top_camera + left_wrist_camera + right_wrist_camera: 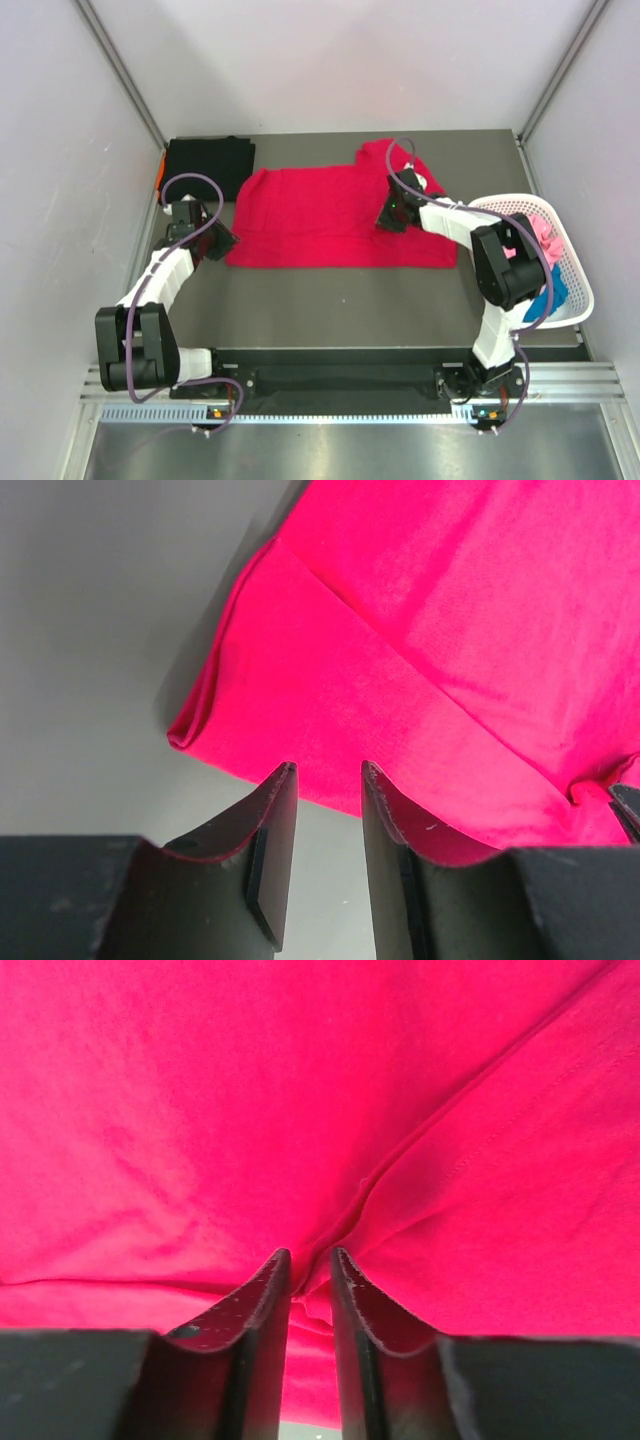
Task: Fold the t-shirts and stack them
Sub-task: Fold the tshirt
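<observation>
1. Top external view gives me the worktop (330, 310) with the red shirt (320, 215) spread flat across its middle, one sleeve sticking out at the far right. I read it as laid out for folding, with the near side already folded over.
2. The black shirt (208, 165) lies folded in the far left corner, at the red one's far left corner; I can't tell whether they touch. I judge it to be the start of the stack. An orange shirt (161, 172) shows only as a sliver at its left edge, so how it lies is hidden.
3. The basket (575, 290) at the right edge holds a pink shirt (543, 235) and a blue shirt (548, 295), bunched and partly covered by the right arm.
4. The right pincer (310, 1255) is nearly closed, with a ridge of red cloth drawn into its tips. It looks to be letting go of that ridge, I think after laying that side down.
5. The left pincer (328, 770) sits at the near left hem corner, jaws narrowly apart with nothing visible between them. Whether its tips touch the cloth I can't tell.
</observation>
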### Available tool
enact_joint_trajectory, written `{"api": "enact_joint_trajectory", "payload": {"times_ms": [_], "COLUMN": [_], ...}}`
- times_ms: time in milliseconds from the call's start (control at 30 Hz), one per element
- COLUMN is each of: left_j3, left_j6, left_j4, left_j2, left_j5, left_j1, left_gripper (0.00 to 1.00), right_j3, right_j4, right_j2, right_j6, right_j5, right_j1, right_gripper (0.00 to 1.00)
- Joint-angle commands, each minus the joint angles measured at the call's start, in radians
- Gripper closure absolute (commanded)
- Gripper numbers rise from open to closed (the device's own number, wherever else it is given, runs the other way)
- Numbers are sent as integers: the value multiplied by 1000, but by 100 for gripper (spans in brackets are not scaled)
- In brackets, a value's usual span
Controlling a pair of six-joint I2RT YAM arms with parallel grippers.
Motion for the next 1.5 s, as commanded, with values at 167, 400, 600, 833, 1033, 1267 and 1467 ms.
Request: {"api": "enact_joint_trajectory", "payload": {"times_ms": [167,400,600,833,1033,1267,1467], "left_j3": [-106,-135,-154,-160,-149,-154,-166], "left_j6": [-8,-15,-71,-49,-43,-28,-12], "left_j4": [99,116,147,157,171,92,23], "left_j2": [-57,24,62,81,93,30,-80], "left_j5": [13,-42,-70,-153,-180,-208,-249], "left_j1": [3,4,6,6,6,6,6], "left_gripper": [58,54,54,52,62,100,100], "right_j3": [173,24,-114,-224,-302,-390,-433], "right_j4": [-161,-192,-227,-184,-184,-290,-334], "right_j2": [-73,-233,-371,-469,-544,-644,-689], "right_j6": [-69,2,14,-9,-27,82,128], "right_j5": [113,18,22,-47,-39,70,206], "right_j1": [4,-48,-86,-141,-140,-157,-184], "right_gripper": [68,65,64,64,63,56,52]}}
